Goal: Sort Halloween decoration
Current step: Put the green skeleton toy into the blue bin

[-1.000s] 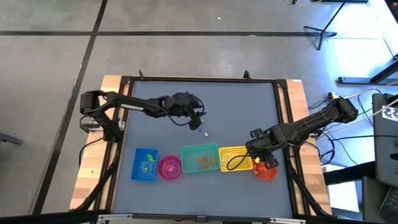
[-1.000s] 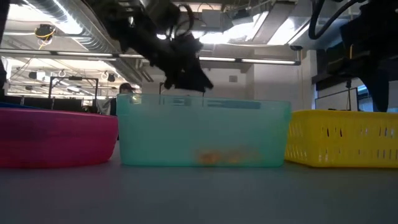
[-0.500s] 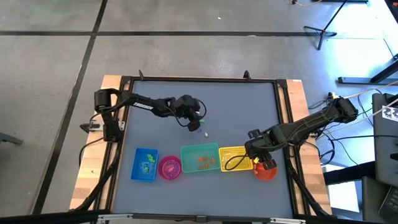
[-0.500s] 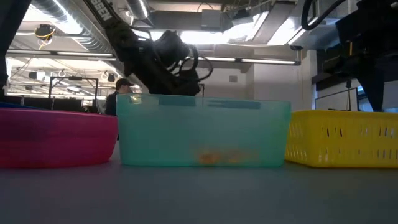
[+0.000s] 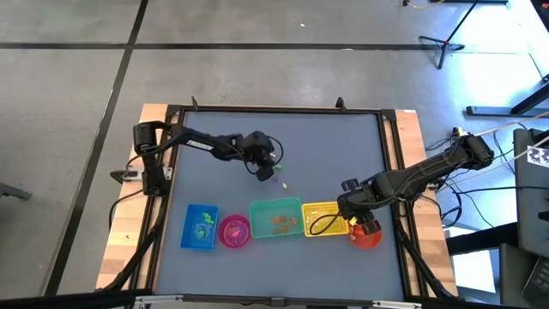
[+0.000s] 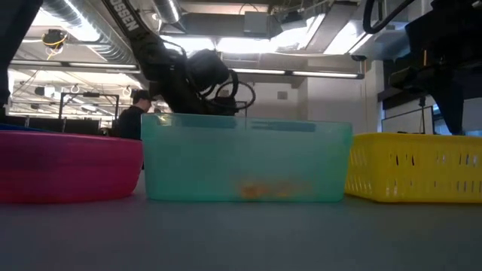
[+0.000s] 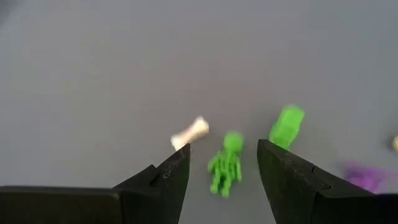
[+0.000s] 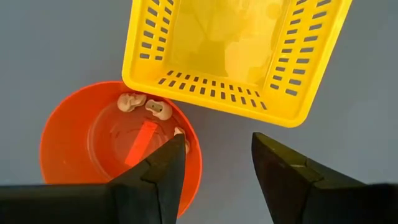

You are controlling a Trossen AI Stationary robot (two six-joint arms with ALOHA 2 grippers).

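We see the green skeleton (image 7: 225, 163) lying on the grey counter (image 7: 93, 74), between the spread fingers of the left claw (image 7: 224, 168). We lower straight, avoiding the white bone (image 7: 190, 132). The right claw (image 8: 214, 177), released, hangs above the orange bowl (image 8: 74, 155).

Beyond the left fingers (image 7: 283, 168), a purple trinket (image 7: 362, 177) is a blur of no clear shape, and a yellowish speck (image 7: 394, 143) is cut by the edge. Through the teal tub (image 6: 246, 162), orange trinkets (image 6: 263, 188) show only as a smear.
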